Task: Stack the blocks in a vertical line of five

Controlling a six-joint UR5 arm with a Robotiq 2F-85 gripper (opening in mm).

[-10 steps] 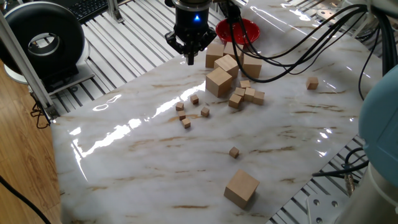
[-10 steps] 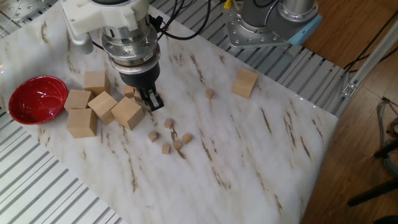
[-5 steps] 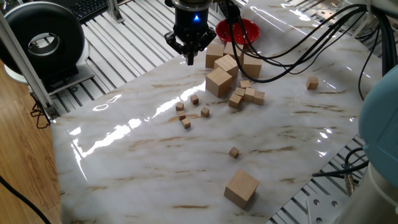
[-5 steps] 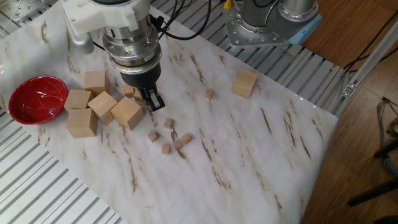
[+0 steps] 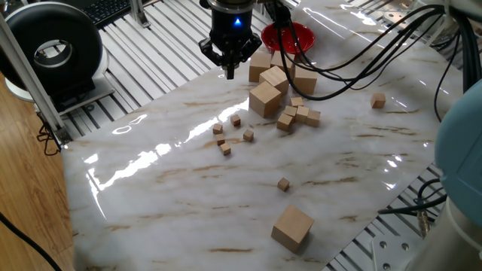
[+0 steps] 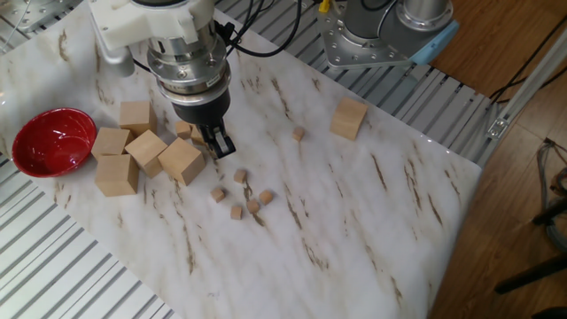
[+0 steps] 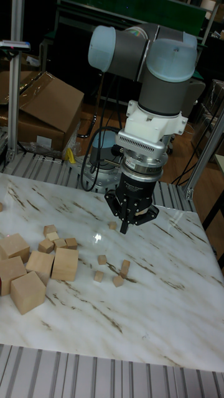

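While the black two-finger gripper (image 6: pixel 217 143) hangs above the white marble-patterned table (image 6: pixel 372 221) with its fingers drawn together and nothing between them, the tiniest plain light-wood cubes (image 6: pixel 241 196) lie loose and unstacked, five in a scatter just beyond the fingertips and a sixth (image 5: pixel 283 184) well apart. To do the pick well, I judge the fingers should spread first, then come straight down square to the flat sides of one cube, clear of its neighbours and the large wooden cubes (image 6: pixel 181 160).
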